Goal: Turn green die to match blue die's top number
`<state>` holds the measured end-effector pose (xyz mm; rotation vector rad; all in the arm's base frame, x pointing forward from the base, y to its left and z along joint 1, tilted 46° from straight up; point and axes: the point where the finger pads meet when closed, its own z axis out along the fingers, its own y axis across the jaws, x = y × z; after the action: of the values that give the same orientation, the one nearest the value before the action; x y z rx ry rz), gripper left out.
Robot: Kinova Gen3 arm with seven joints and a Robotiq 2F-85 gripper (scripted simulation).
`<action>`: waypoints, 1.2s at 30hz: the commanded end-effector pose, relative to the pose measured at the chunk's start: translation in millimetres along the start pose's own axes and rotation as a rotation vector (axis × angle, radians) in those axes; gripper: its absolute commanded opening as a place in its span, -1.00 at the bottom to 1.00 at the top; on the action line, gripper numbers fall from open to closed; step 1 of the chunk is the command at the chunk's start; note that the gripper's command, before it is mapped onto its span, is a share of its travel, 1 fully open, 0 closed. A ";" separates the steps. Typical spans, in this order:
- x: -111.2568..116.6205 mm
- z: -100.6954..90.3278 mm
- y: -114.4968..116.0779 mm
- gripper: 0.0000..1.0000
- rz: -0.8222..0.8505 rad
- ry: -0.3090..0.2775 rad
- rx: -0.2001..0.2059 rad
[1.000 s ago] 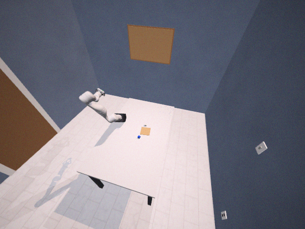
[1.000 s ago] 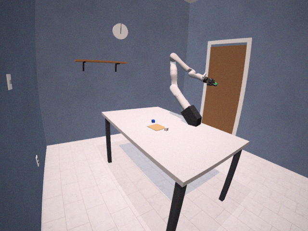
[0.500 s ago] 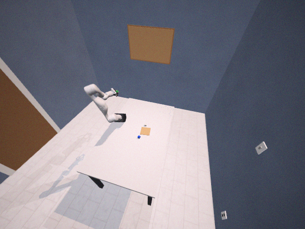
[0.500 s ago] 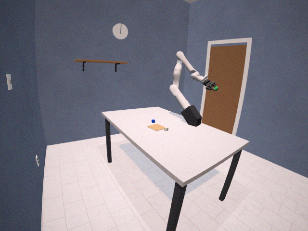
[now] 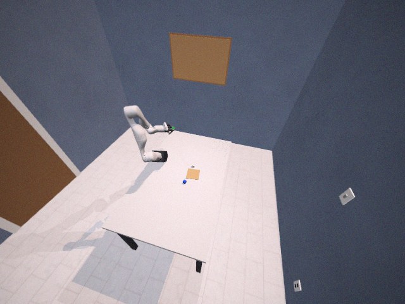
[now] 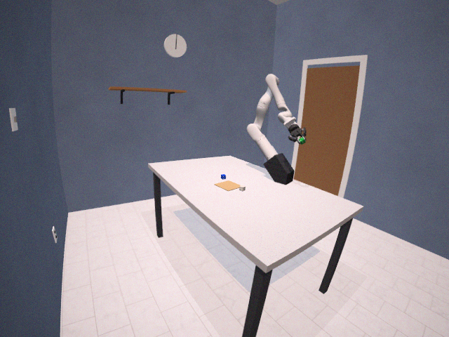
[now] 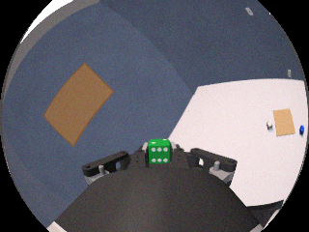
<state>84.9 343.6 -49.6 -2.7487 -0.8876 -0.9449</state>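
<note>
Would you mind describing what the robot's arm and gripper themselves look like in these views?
The arm is glossy white, built of rounded tubular links with smooth bulging joints, and rises from a black boxy base. No outside cables or markings are visible. The gripper is dark grey to black; in the wrist view its two fingers look like short dark bars with small light details.

You're in a plain blue room: door [image 6: 327, 126], clock [image 6: 175, 45], shelf [image 6: 146, 89], one table [image 6: 290, 217].

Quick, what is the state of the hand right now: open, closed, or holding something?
Hand: closed on the green die, held in the air away from the mat.
</note>
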 end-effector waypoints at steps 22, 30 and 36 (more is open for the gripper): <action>73.1 67.0 274.2 -0.47 0.062 0.226 -0.527; 81.4 58.0 345.9 -0.47 0.037 0.273 -0.657; 84.2 44.0 400.5 -0.47 0.001 0.302 -0.758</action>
<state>376.2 101.4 -4.2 -2.9622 -0.5426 -1.9093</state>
